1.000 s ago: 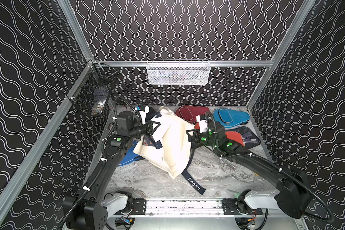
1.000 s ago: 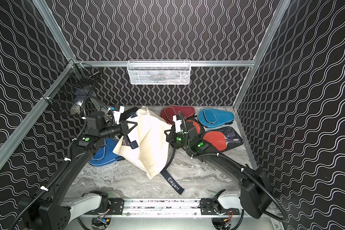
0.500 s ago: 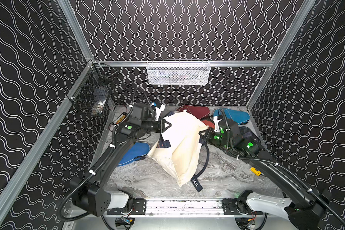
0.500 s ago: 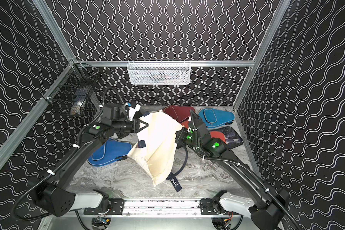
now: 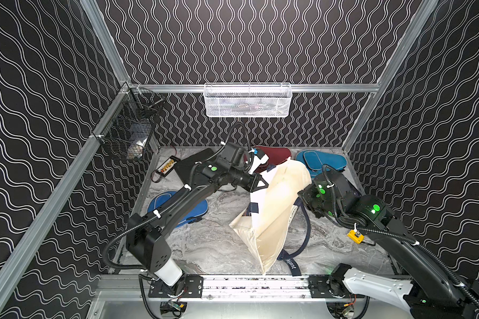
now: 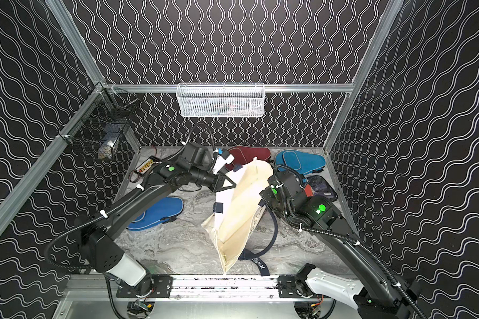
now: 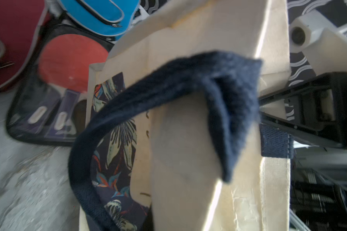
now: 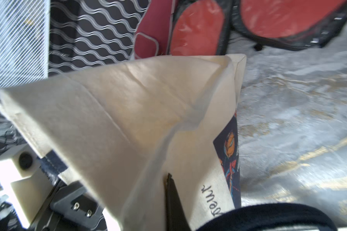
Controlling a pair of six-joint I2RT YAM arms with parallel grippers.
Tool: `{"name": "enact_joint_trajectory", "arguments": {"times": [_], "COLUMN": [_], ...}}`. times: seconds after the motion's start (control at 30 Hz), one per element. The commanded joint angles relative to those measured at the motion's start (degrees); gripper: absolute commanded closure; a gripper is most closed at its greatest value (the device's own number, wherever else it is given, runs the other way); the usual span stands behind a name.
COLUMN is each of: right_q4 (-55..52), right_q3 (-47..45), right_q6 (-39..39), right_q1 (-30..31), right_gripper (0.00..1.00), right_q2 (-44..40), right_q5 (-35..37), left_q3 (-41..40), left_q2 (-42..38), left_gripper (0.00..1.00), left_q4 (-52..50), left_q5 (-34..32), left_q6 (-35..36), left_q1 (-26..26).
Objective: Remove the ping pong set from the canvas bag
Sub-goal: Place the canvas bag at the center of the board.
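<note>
1. Canvas bag hangs lifted between my two claws over the middle-right of the bench. Its long axis runs from the back, by the maroon case, down toward the front rail, and its lowest corner points at that rail.
2. Navy handle trails from the bag onto the bench near the front rail.
3. Left claw: pressed together, pinching the bag's edge on its left side.
4. Right claw: closed on the fabric of the bag's right side. Its tips are largely hidden by cloth in both top views.
5. Ping pong set, red paddles in a dark see-through case, lies on the bench outside the bag. It sits just beside my right wrist and in front of the blue case.
6. Change against a second ago: both arms and the bag have shifted right. The bag hangs steeper, with its lower corner nearer the front rail. Both claws have kept their grip.
</note>
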Motion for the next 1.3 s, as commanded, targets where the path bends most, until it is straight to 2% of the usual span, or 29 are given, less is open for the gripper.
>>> {"name": "enact_joint_trajectory", "arguments": {"times": [0.0,0.17,0.3,0.63,1.03,1.27], "right_q4": [-8.8,-10.5,-11.4,-7.9,3.9,5.8], "right_q3": [0.8,-0.5,-0.2,-2.3,-12.5,-9.3], "right_q6": [7.5,10.2,11.0,12.5,22.8,22.9], "right_q1": [0.4,0.5,0.5,0.5,0.5,0.5], "right_gripper": [1.00,1.00,1.00,1.00,1.00,1.00], "right_q2": [0.5,1.2,2.9,6.4,4.2,7.6], "right_q5": [3.6,3.6,3.9,4.3,1.8,0.5], "left_q3": [3.1,5.8,4.7,9.1,18.3,22.6], "left_q2": [3.4,8.9,11.1,16.5,23.9,26.1], "left_gripper": [1.00,1.00,1.00,1.00,1.00,1.00], "left_q4": [-2.7,-6.9,-7.3,-12.4,-15.3,-13.9], "left_q5": [4.4,5.4,5.7,0.1,1.0,1.1], "left_q6": [5.1,9.2,10.6,14.4,17.9,16.7], "left_q1": [-1.8,-4.3,-4.7,-4.5,-0.8,1.5]}}
